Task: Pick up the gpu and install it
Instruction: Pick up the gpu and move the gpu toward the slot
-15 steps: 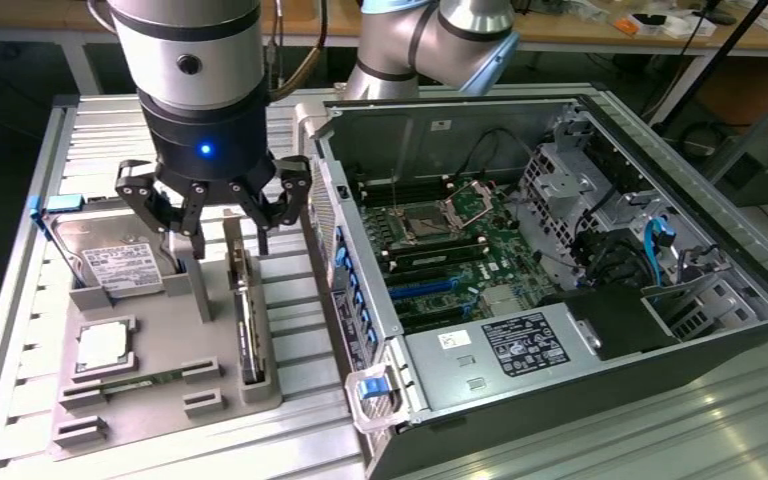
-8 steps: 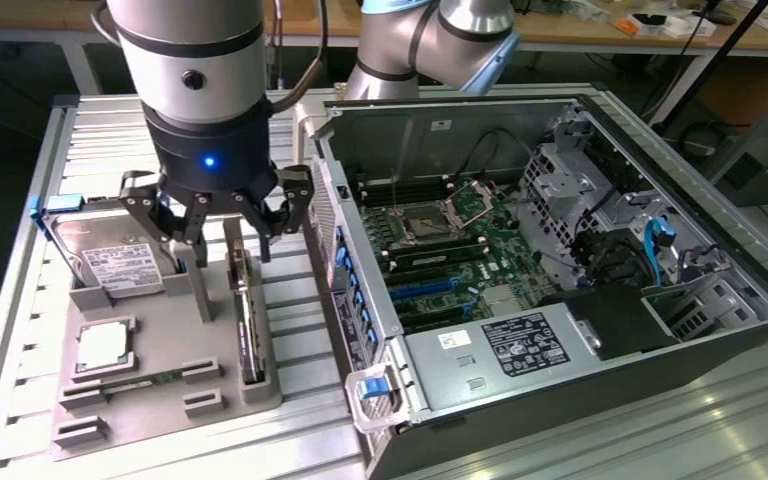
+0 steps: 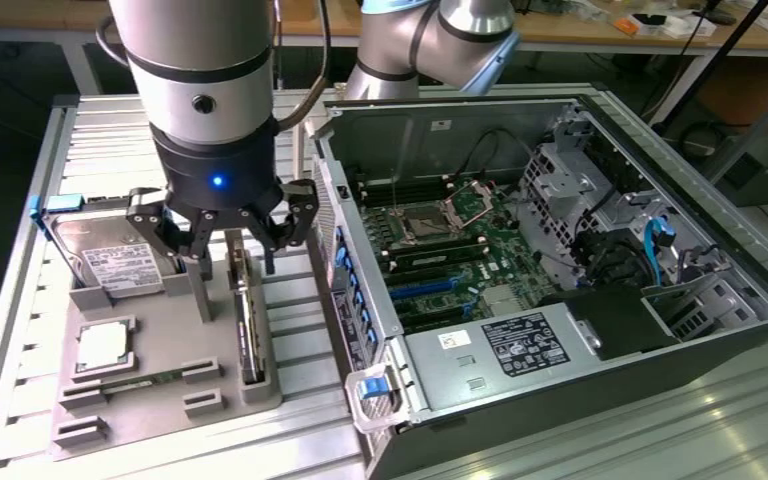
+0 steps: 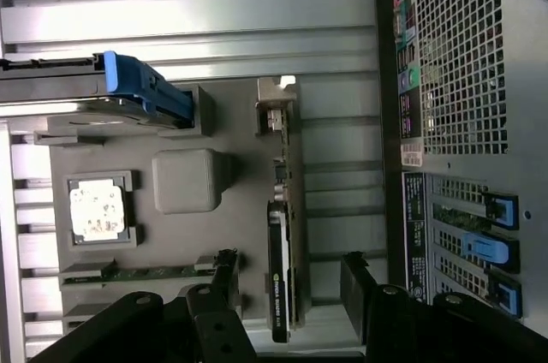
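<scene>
The gripper hangs over the gpu, fingers spread astride the card, which stands on edge in the grey tray. A sound grasp would likely need a straight, centred descent onto its flat faces. In the exterior view, the hard drive lies at its 10 o'clock, the open case close at 3 o'clock

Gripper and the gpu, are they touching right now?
Apart. In the wrist view the open gripper has a finger on each side of the gpu, with a clear gap on both sides.
</scene>
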`<state>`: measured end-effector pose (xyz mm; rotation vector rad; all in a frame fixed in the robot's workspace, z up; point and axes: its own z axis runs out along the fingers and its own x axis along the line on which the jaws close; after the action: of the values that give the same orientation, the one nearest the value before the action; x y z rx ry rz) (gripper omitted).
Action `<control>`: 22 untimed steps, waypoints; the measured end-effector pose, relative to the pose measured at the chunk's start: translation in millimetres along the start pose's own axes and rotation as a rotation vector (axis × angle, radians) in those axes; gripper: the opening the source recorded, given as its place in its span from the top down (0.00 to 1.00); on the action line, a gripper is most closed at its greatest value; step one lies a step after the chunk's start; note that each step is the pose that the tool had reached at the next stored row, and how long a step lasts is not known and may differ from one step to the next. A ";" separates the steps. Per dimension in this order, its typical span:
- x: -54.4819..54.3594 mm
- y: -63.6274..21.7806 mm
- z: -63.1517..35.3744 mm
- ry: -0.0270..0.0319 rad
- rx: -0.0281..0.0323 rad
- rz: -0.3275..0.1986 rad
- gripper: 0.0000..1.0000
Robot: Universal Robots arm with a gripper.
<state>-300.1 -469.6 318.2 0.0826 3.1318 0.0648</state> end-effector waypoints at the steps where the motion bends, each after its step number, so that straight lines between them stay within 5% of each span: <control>1: -0.3 -0.9 0.9 0.0000 0.0000 -0.002 0.40; 17: -4.7 -14.5 19.3 0.0012 0.0012 -0.031 0.40; 22: -3.3 -15.8 30.8 -0.0030 0.0010 -0.034 0.40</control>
<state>-297.4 -484.3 286.8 0.0293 3.1291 0.0628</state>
